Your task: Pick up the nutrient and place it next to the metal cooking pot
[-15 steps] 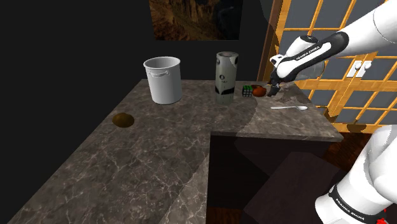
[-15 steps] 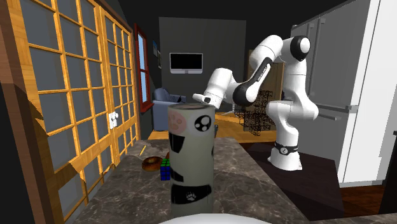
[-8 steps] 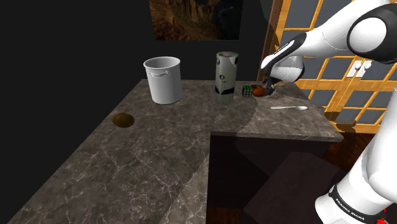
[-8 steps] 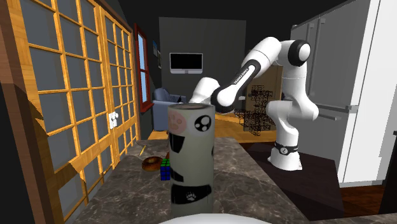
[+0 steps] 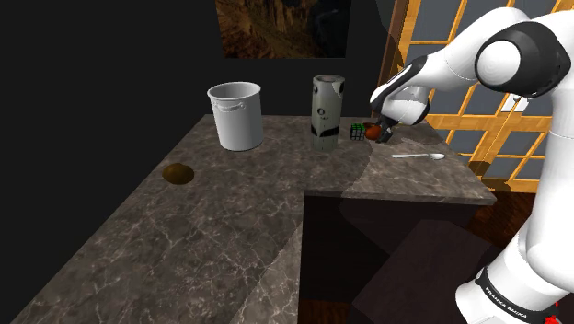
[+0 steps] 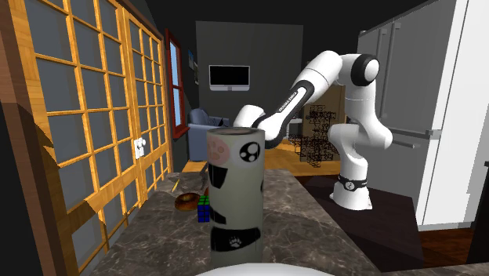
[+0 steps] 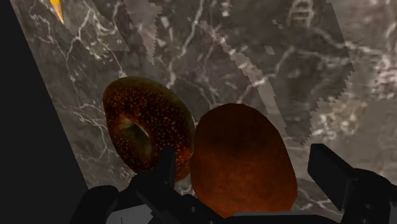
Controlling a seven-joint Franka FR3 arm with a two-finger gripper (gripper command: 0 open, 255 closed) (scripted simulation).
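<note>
Here the gripper (image 7: 243, 162), spread, straddles the reddish-brown lump (image 7: 240, 137) beside a bagel (image 7: 167, 119).

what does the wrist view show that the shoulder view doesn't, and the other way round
Wrist: a bagel beside the reddish oval, with the gripper open, one finger on each side of that oval. Shoulder: the pot, canister, cube and spoon. Both: the counter and the gripper.
</note>
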